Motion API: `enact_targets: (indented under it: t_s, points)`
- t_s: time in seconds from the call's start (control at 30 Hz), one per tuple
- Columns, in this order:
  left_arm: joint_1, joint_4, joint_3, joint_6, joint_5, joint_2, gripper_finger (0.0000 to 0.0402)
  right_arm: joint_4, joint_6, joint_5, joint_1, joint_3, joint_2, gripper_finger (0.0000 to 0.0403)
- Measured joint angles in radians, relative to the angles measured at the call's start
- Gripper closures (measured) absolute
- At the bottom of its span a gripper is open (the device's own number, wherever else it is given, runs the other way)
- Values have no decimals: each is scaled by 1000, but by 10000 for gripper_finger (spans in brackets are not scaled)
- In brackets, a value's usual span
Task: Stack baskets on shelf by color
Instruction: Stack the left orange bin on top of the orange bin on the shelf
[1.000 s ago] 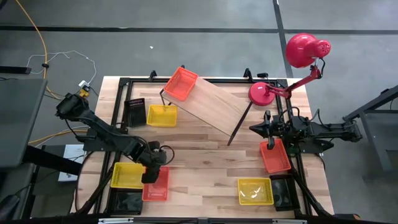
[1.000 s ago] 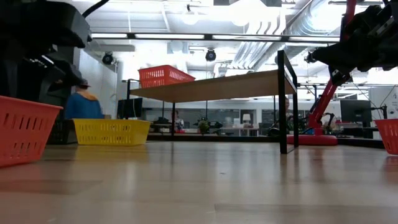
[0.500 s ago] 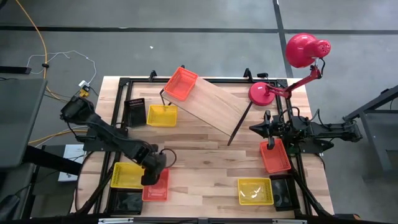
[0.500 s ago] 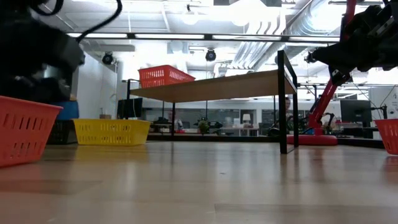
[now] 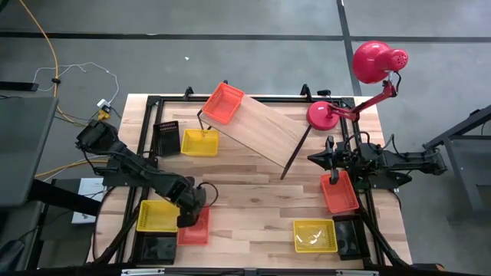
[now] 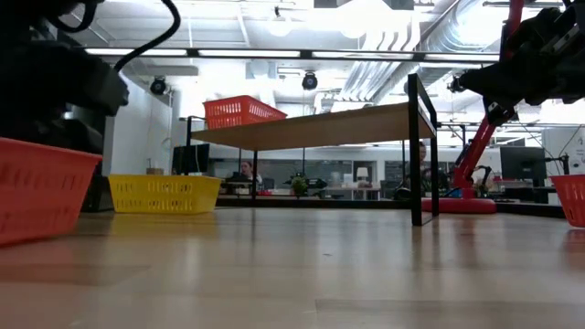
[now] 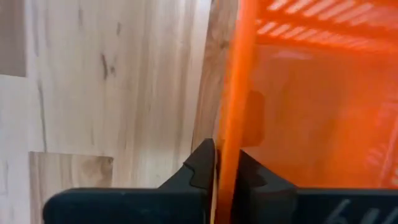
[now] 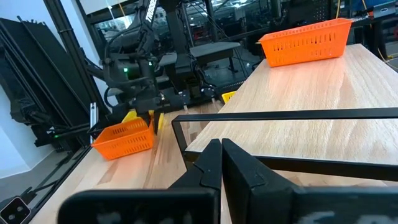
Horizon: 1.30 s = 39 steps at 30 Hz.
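From above, we find no readable writing or brand marks. The shelf (image 5: pixel 265 130) stands slantwise at the far middle of the table (image 5: pixel 253 201), with one orange-red basket (image 5: pixel 223 103) on its far-left end. Beside the shelf's left end, on the table, sit a yellow basket (image 5: pixel 199 142) and a black basket (image 5: pixel 167 138). At the near left, the left tool (image 5: pixel 186 220) is clamped on the rim of an orange-red basket (image 5: pixel 195 228), just beside another yellow basket (image 5: pixel 156 216). At the right, the right tool (image 5: pixel 331 159) is clenched with nothing in it, above the far end of a third orange-red basket (image 5: pixel 338 192); a yellow basket (image 5: pixel 314 235) lies near right. All baskets look empty.

At table level, the gripped basket (image 6: pixel 41 190) sits at the left edge.

In the left wrist view, both fingers (image 7: pixel 200 167) pinch the orange-red rim (image 7: pixel 233 93).

In the right wrist view, the fingers (image 8: pixel 208 163) meet, nothing between them.
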Motion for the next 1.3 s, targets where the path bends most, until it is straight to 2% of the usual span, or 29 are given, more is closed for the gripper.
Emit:
enact_targets:
  t_s: [0.27,0.43,0.53,0.73,0.93,1.1,1.3]
  points:
    - [0,-26,60,0,-85,-114,401,0,0,0,0,0,0,403]
    - [0,-151,194,67,-209,-210,401,0,0,0,0,0,0,403]
    - [16,-247,313,163,-312,-248,401,0,0,0,0,0,0,403]
    - [151,-403,582,499,-496,-241,401,0,0,0,0,0,0,403]
    - [430,-411,810,883,-532,-178,401,0,0,0,0,0,0,403]
    - [660,-414,1003,1155,-542,-74,401,0,0,0,0,0,-1,403]
    - [809,-417,1195,1523,-622,60,401,0,0,0,0,0,-1,403]
